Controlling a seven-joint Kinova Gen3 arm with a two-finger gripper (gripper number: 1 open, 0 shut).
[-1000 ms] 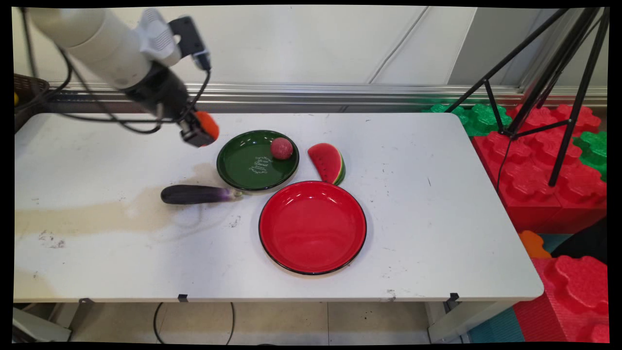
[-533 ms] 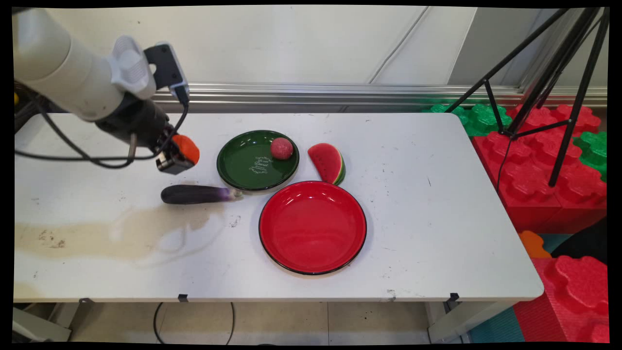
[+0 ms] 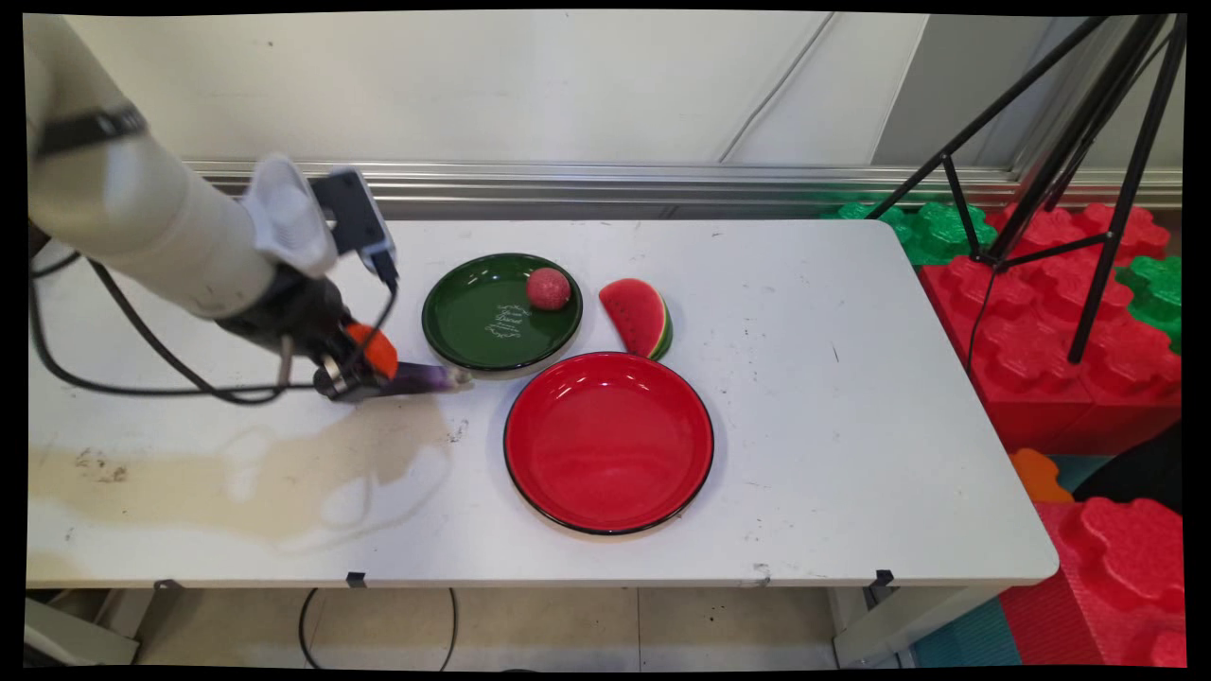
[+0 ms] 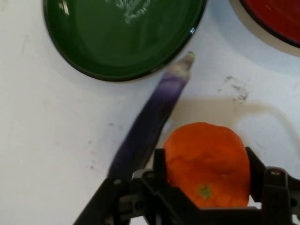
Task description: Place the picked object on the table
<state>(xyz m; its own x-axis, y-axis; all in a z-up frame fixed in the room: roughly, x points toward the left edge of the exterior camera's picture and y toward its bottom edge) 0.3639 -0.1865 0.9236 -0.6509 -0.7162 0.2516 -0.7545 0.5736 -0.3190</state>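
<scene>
Orange fruit [image 4: 208, 164] clamped in tool [image 3: 364, 364], now lowered from above green plate [image 3: 473, 326] to just over eggplant [image 3: 421, 378] on tabletop [image 3: 804, 426].

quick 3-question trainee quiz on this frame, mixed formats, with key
1. True or false: the gripper is shut on an orange.
2. What sits on the green plate? A) watermelon slice B) red ball C) eggplant
3. Fill in: the eggplant's stem tip points toward the ____ plate.

Key:
1. True; the fingers flank the orange on both sides.
2. B; the red ball sits near the rim, and the watermelon slice lies on the table.
3. green
</scene>
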